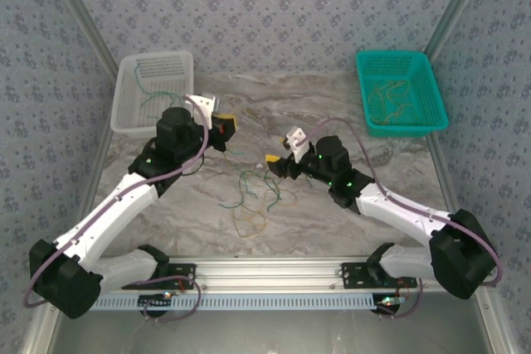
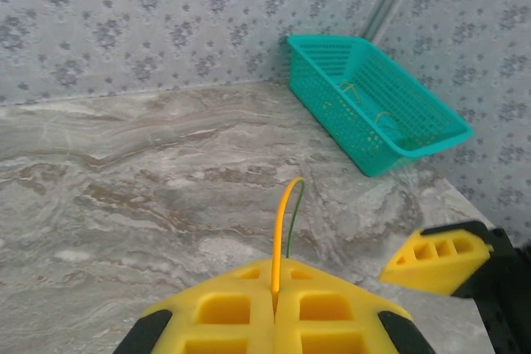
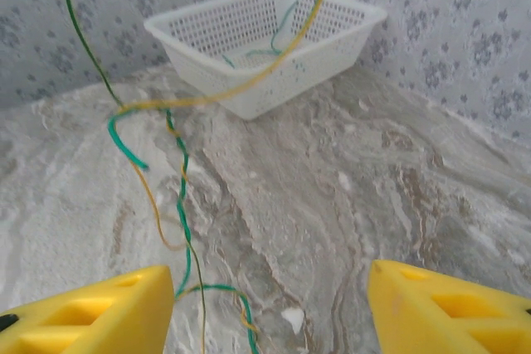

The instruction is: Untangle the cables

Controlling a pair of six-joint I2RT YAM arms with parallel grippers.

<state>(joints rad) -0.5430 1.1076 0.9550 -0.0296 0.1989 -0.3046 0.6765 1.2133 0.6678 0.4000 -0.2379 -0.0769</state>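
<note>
A grey-veined, marble-patterned table [image 1: 332, 113] walled in floral-print panels carries two white-and-black robot arms, the left arm [image 1: 116, 213] reaching in toward the centre and the right arm [image 1: 398, 209] angled in toward the centre too. A white plastic mesh basket [image 1: 155, 57] at the far-left corner holds a few green wires; a teal plastic mesh basket [image 1: 440, 109] at the far right holds yellowish ones. The left gripper [image 2: 275, 288], its yellow fingers pressed together, pinches a yellow strand and a green one that rise from the tips. The right gripper [image 3: 270, 304] stands with its yellow fingers wide apart, gripping nothing. The thin green and yellow cables [image 1: 249, 196] lie in loose, crossed loops on the table between the two grippers, with strands lifting up toward the left one.
</note>
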